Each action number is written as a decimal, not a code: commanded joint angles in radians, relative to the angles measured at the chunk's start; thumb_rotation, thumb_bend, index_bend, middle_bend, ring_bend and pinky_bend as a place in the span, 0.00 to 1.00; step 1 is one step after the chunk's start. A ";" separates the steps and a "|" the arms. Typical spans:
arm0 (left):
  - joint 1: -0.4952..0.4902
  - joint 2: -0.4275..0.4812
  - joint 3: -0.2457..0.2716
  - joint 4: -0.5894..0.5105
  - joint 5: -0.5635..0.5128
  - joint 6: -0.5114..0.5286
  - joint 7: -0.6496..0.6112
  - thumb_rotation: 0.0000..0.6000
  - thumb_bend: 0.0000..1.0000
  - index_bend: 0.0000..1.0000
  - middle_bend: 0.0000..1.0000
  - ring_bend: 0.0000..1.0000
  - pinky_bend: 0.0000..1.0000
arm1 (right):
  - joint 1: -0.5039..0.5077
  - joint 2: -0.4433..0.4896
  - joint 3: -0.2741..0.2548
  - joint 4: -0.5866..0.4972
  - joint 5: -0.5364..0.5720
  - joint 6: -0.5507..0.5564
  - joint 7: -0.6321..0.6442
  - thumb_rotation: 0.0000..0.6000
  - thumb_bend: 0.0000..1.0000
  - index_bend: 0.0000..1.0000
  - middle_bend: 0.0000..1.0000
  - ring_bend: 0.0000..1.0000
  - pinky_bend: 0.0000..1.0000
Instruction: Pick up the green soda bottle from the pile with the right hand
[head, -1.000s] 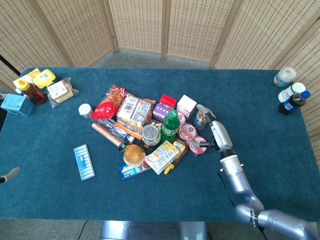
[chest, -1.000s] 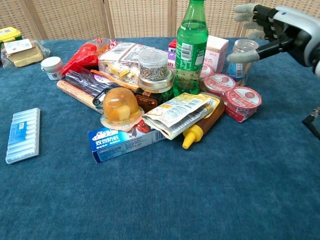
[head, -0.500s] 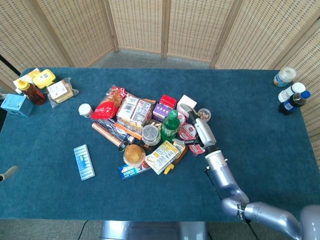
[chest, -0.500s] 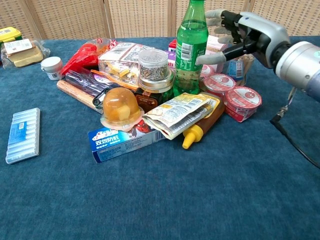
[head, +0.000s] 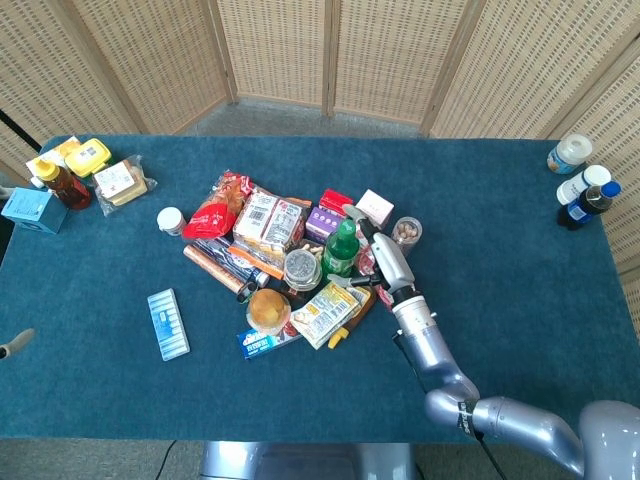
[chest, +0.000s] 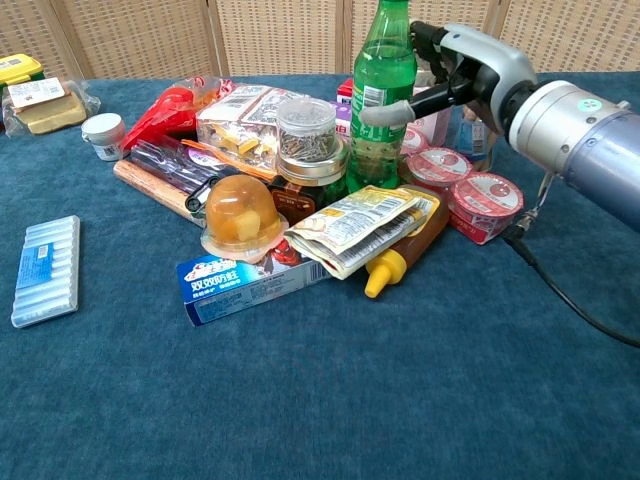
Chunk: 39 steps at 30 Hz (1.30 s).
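Note:
The green soda bottle (chest: 382, 100) stands upright in the middle of the pile, also seen from above as the green soda bottle (head: 341, 248). My right hand (chest: 455, 70) is right beside it on its right. The thumb (chest: 385, 110) lies across the front of the bottle's label and the other fingers (chest: 428, 35) reach behind the neck, still spread. In the head view the right hand (head: 375, 255) sits against the bottle. Only a grey tip of my left hand (head: 10, 345) shows at the left edge.
A jar of screws (chest: 305, 130) stands tight against the bottle's left. Pink cups (chest: 485, 195) lie under my right forearm and a mustard bottle to its left. A small glass jar (head: 406, 232) and a white box (head: 375, 207) are behind. Three bottles (head: 585, 190) stand far right.
My right hand has swung left from beside the small glass jar to the green bottle. Its thumb now crosses the bottle's front. The bottle has not moved.

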 joint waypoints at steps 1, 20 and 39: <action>0.002 0.001 -0.001 0.001 0.000 0.003 -0.004 1.00 0.13 0.00 0.00 0.00 0.00 | 0.005 -0.016 0.007 0.005 0.015 0.003 0.000 1.00 0.00 0.03 0.03 0.02 0.00; 0.006 0.002 -0.003 0.003 0.002 0.009 -0.014 1.00 0.13 0.00 0.00 0.00 0.00 | 0.013 -0.105 0.036 0.041 0.048 0.091 -0.062 1.00 0.00 0.50 0.90 0.79 0.59; 0.009 0.007 0.000 -0.001 0.026 0.019 -0.029 1.00 0.13 0.00 0.00 0.00 0.00 | -0.007 0.036 0.108 -0.243 0.049 0.188 -0.240 1.00 0.00 0.53 0.91 0.80 0.59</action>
